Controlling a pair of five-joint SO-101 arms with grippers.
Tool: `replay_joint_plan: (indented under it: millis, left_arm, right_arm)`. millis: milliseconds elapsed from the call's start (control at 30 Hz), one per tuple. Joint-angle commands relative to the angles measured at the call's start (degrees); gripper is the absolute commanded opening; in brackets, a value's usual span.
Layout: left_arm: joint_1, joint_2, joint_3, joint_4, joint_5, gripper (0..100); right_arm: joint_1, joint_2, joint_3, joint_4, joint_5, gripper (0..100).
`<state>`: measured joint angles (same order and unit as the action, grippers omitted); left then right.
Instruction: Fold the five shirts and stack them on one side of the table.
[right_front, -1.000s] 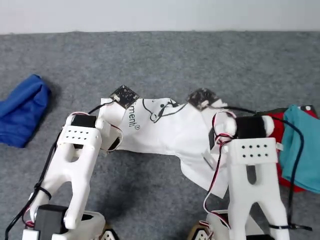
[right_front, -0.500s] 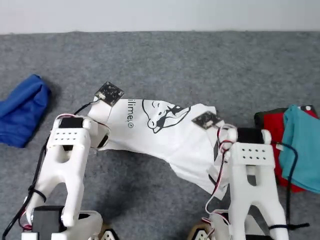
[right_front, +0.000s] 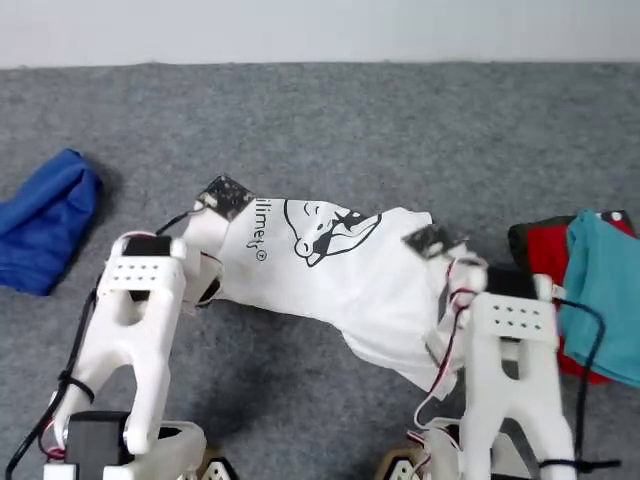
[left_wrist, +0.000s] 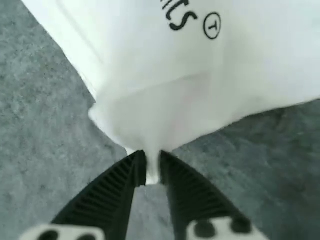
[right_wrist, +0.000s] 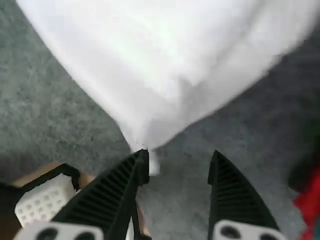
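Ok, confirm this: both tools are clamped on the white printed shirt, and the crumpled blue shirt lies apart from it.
Not both. The left tool is clamped on the white printed shirt, but the right tool is open, as the right wrist view shows. The crumpled blue shirt does lie apart from it.

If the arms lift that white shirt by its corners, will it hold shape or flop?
Probably floppy: the white shirt lies rumpled and bunches where the left gripper pinches it. Likely light for its size, since the cloth looks thin at that pinch. It could slide away from the right gripper, whose jaws stand open with a corner beside one finger.
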<state>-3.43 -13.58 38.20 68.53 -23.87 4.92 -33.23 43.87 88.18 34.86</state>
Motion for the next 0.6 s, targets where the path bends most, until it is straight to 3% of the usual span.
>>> replay_joint_plan:
  millis: [0,100,233,333,567]
  left_arm:
    - [1.1,-2.1,-12.6,12.5,3.4,15]
    - [0.7,-1.6,-20.5,20.5,3.3,15]
    - [0.9,-1.1,-24.4,20.9,3.4,15]
    - [1.0,-0.9,-23.9,13.4,4.7,15]
    - [1.1,9.2,-20.4,-7.4,18.7,15]
  right_arm:
    - [0.6,-1.8,-15.3,10.2,-0.5,20.4]
    - [0.7,-1.7,-24.8,13.5,-0.7,20.3]
    - [0.2,0.0,-26.9,7.0,-0.8,20.3]
    - [0.3,6.7,-24.6,-5.3,-4.7,20.3]
    - [-0.7,29.6,-28.8,-29.0,-14.3,20.2]
